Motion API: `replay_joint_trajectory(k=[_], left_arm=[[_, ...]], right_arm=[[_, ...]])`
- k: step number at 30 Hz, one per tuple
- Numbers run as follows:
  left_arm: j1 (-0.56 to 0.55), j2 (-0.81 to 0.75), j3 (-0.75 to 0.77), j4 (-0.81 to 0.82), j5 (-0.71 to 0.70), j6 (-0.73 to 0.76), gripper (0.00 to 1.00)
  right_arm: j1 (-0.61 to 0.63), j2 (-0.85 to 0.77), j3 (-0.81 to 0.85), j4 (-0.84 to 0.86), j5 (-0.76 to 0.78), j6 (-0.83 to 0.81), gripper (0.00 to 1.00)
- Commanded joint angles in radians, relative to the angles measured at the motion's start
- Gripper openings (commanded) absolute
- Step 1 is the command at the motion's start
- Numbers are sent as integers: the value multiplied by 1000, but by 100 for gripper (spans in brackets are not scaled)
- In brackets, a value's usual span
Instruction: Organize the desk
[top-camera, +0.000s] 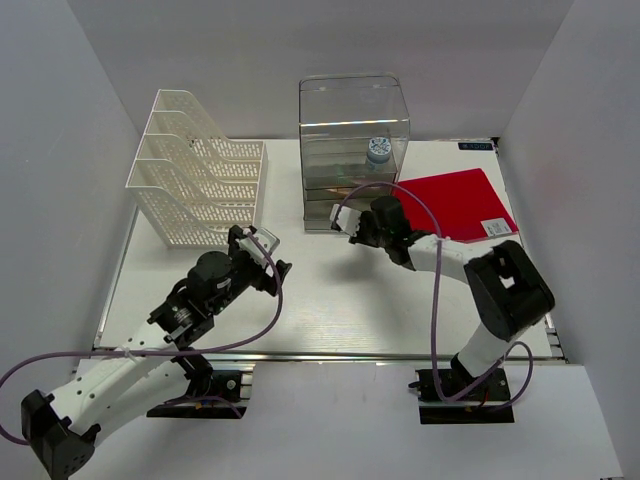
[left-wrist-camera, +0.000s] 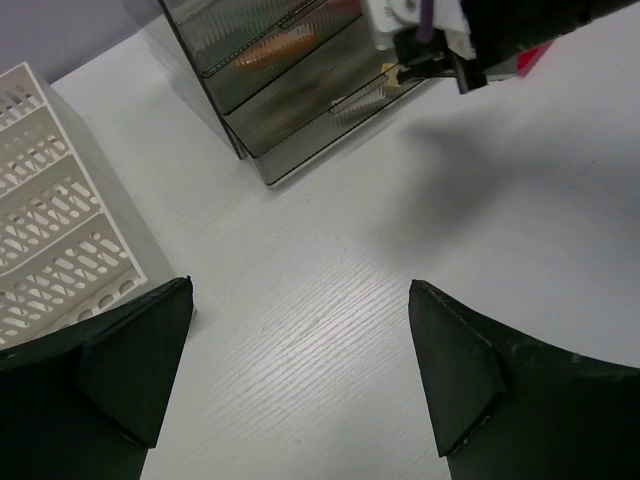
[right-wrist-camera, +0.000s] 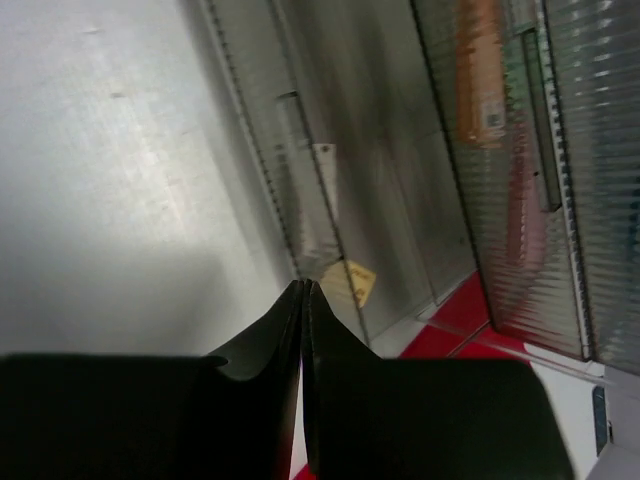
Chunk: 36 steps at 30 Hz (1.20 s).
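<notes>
While the left gripper (left-wrist-camera: 300, 288) hangs over the middle of the desk (top-camera: 330, 310) with its jaws spread wide and empty, the right gripper (right-wrist-camera: 303, 288) sits beyond it, jaws pressed together, seemingly on nothing, its tip at the lowest drawers of the clear drawer box (top-camera: 352, 150). Along the far edge stand a white mesh file rack (top-camera: 200, 185) toward the left corner, the box at centre and a red folder (top-camera: 455, 200) to the right.
</notes>
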Motion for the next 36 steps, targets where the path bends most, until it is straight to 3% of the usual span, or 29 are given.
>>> replay_joint_trajectory(k=[1,19,36], left_arm=[[2,-8,26,4,-39,-11,98],[2,-49,22,9,-49,-12,98],[2,-64,14,15,-54,-12,98]], right_arm=[[2,68,79,63,122,-30,5],[-3,162,194,-66,93,-14,0],[-1,364,294,169,321,-59,0]])
